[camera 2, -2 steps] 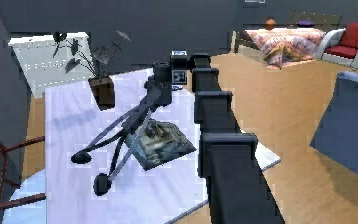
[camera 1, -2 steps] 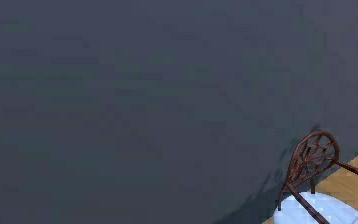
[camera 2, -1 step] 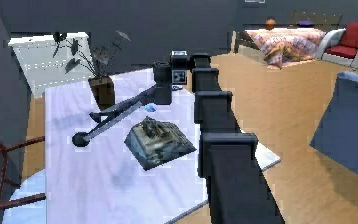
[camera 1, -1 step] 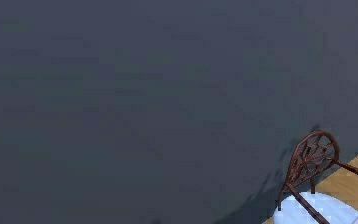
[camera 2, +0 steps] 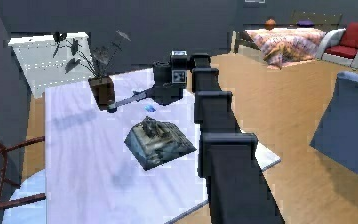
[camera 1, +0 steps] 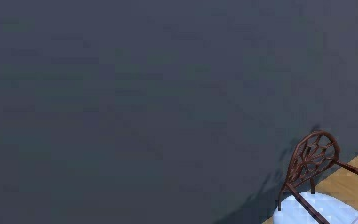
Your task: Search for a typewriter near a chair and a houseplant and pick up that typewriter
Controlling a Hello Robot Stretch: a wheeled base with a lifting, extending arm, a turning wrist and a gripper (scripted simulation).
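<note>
Arm side view, nearest us: the dark square arm bar (camera 2: 232,170) rises over a white rectangular tabletop (camera 2: 87,170), and a curved reddish-brown metal chair (camera 2: 5,165) stands at the table's near left corner. Just left of the bar we see the grey-green typewriter (camera 2: 159,140), lying askew on the tabletop, apart from the chair and nearer than the plant. Farther along, the arm ends in two small white marker squares (camera 2: 179,58), with the dark gripper (camera 2: 132,99) reaching left from them. Its fingers point at a brown square pot (camera 2: 103,90) standing on the table, and the pot holds a houseplant with dark drooping leaves (camera 2: 82,45). With the pot right at its tip, we cannot tell how wide the claw stands or whether it has hold of anything. Beyond the table, across a wooden plank floor (camera 2: 287,110), we make out a blue-grey upholstered seat (camera 2: 349,120), then a bed with a pink patterned cover (camera 2: 287,42) and a red armchair (camera 2: 347,42). In the forward view, the chair's round openwork back (camera 1: 312,160) and the table's white corner (camera 1: 322,210) sit before a dark grey wall (camera 1: 137,100).
</note>
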